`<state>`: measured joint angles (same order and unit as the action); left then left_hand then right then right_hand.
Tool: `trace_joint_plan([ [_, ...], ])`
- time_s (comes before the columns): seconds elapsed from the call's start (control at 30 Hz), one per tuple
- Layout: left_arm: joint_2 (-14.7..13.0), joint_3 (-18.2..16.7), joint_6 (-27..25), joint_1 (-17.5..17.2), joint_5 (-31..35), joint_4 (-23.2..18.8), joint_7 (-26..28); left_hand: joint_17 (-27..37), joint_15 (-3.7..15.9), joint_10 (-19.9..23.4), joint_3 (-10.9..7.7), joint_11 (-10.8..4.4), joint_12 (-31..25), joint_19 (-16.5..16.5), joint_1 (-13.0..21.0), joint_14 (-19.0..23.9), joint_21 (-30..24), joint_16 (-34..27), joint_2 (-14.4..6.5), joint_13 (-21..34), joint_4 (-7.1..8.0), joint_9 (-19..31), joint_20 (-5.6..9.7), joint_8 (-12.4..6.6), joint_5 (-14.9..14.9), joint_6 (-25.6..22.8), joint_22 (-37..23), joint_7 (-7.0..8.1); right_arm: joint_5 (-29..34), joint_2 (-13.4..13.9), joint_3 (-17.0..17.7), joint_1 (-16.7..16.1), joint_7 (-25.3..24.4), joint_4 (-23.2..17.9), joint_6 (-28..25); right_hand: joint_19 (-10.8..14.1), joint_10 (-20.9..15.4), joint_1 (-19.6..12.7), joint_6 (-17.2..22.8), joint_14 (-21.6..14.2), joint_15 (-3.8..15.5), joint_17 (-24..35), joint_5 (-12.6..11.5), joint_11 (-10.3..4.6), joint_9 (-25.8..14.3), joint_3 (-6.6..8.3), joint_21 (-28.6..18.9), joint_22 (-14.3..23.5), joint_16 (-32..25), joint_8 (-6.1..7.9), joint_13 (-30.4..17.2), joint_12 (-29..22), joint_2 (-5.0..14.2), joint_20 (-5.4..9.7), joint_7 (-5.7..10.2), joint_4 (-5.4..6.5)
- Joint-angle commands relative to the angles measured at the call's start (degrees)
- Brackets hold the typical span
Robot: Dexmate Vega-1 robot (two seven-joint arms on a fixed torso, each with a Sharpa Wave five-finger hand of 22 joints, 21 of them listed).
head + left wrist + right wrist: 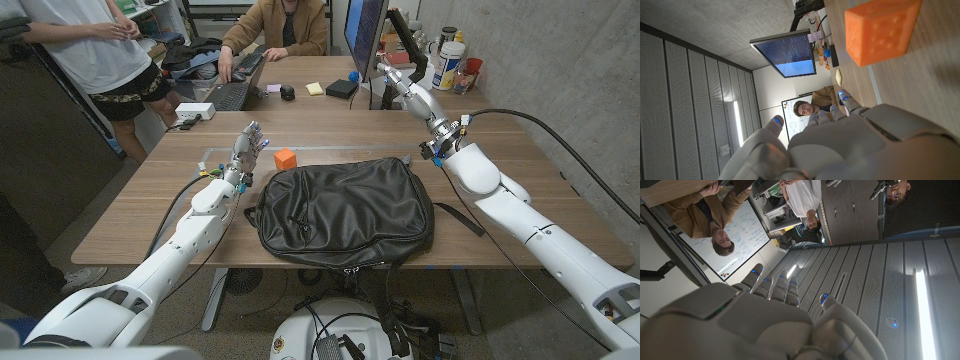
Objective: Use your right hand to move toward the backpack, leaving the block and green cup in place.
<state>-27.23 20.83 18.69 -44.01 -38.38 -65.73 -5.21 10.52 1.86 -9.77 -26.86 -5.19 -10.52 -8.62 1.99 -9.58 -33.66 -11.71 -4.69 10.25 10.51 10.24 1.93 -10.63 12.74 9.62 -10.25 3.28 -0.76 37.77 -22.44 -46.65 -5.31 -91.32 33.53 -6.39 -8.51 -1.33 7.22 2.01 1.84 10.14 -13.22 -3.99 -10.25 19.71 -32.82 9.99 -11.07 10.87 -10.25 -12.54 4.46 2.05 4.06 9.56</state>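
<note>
The black backpack (345, 212) lies flat on the wooden surface (140, 205) at the near edge, between the two arms. The orange block (285, 158) sits just beyond the backpack's far left corner. The left hand (249, 145) is raised beside the block, fingers spread, holding nothing. The right hand (398, 80) is lifted well above and beyond the backpack, fingers extended and apart, empty.
</note>
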Motion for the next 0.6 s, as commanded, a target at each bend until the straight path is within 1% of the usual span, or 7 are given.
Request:
trace_joint_plan([
  [0.03, 0.2, 0.1, 0.0, 0.3, 0.1, 0.5, -0.1, 0.2, 2.47, -1.2, -0.41, 0.17, -0.2, 0.3, -0.7, -2.4, 0.1, -0.2, -5.2, 0.2, 0.13, 0.3, 2.68, -0.23, 0.2, 3.7, -0.2, 0.02, 3.4, 0.4, 0.3, -0.1, -0.4, -1.2, 1.1, 0.6, -0.7, -0.8, 1.0, -0.8, 5.11, 0.0, -0.4, -0.03, -0.2, 0.29, 0.0, 0.2, 0.0, 0.59, -0.2, -0.4, 4.11, 7.26, 0.00, -0.19],
  [0.4, 0.4, 0.0, 0.2, 0.5, 0.0, 1.3, -0.3, 0.2, 2.51, -1.2, -0.44, 0.10, -0.2, 0.3, -0.7, -2.4, 0.2, -0.2, -5.2, 0.2, 0.14, 0.3, 2.84, -0.22, 0.2, 3.7, -0.2, 0.05, 5.9, 0.5, 0.3, 0.1, -0.7, -2.1, 1.4, 0.9, -0.9, -0.8, 1.4, -1.0, 5.26, 0.0, -0.4, 0.01, -0.2, 0.37, 0.2, 0.2, 0.1, 0.59, -0.2, -0.4, 4.13, 7.41, 0.05, -0.18],
  [0.6, 0.4, 0.0, 0.2, 0.8, -0.1, 1.8, -0.6, 0.2, 2.52, -1.3, -0.45, 0.12, -0.2, 0.4, -0.7, -2.4, 0.3, -0.2, -5.2, 0.2, 0.14, 0.3, 2.86, -0.22, 0.2, 3.7, -0.2, 0.04, 8.4, 0.7, 0.3, 0.1, -1.4, -2.9, 1.3, 0.9, -1.1, -0.8, 1.5, -1.0, 5.34, 0.0, -0.4, -0.05, -0.2, 0.38, 0.3, 0.2, 0.2, 0.54, -0.2, -0.4, 4.10, 7.42, 0.05, -0.17],
])
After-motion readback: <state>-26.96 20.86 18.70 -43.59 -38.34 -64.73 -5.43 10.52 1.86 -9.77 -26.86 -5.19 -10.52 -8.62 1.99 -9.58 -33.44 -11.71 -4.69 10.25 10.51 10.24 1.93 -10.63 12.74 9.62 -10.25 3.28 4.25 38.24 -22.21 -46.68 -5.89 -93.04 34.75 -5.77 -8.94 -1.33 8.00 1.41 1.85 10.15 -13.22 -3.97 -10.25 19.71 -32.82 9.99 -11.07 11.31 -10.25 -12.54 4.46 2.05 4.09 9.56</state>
